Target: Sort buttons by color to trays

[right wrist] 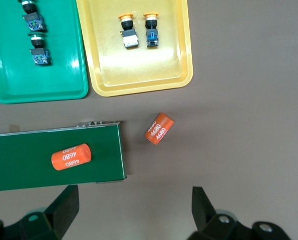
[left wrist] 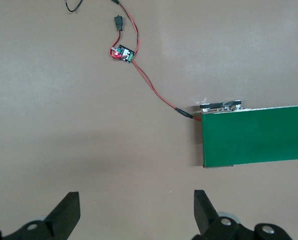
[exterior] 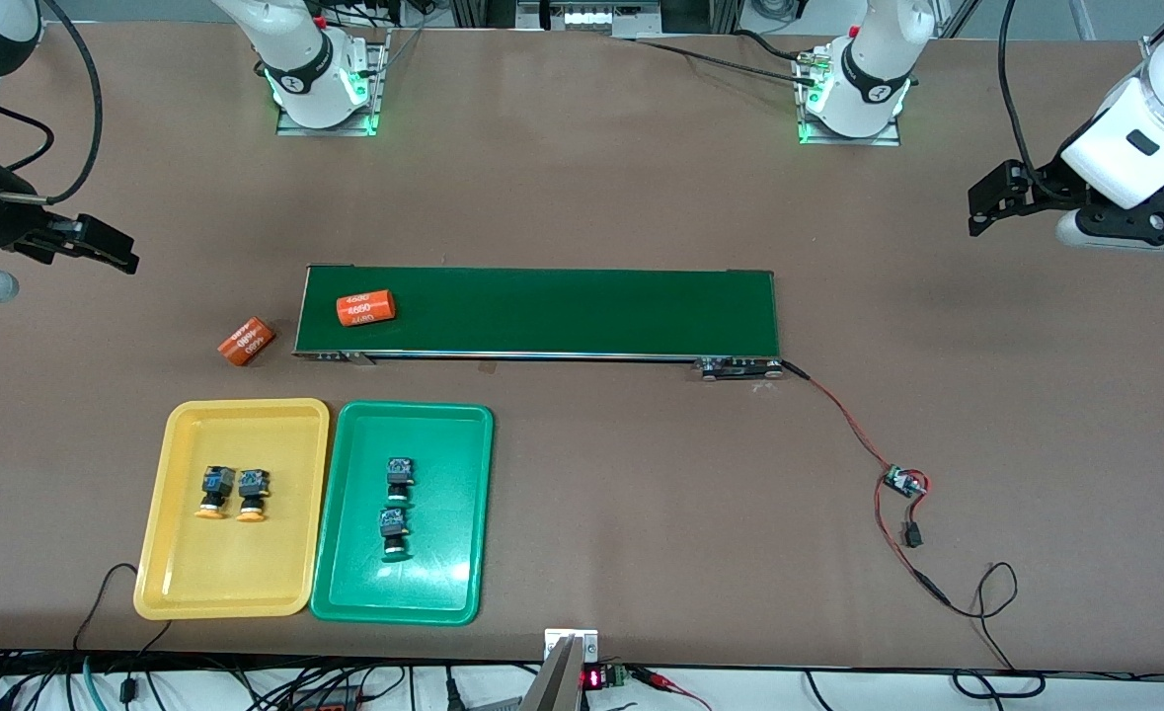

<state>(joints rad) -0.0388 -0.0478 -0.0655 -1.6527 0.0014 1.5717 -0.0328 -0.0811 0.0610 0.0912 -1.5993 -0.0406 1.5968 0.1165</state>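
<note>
Two orange cylinders [exterior: 364, 308] [exterior: 247, 342] read "4680"; left tool [left wrist: 133, 212] and right tool [right wrist: 133, 210] hang open, holding nothing.

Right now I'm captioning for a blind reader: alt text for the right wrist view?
Two yellow-capped buttons lie in the yellow tray, two green-capped buttons in the green tray. The open right pincer hangs above bare table by the conveyor belt.

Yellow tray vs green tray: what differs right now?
The yellow tray holds two yellow-orange-capped buttons lying side by side; the green tray holds two green-capped buttons, one nearer the front camera than the other. The yellow tray sits toward the right arm's end. Shared: same shape, two buttons each.
</note>
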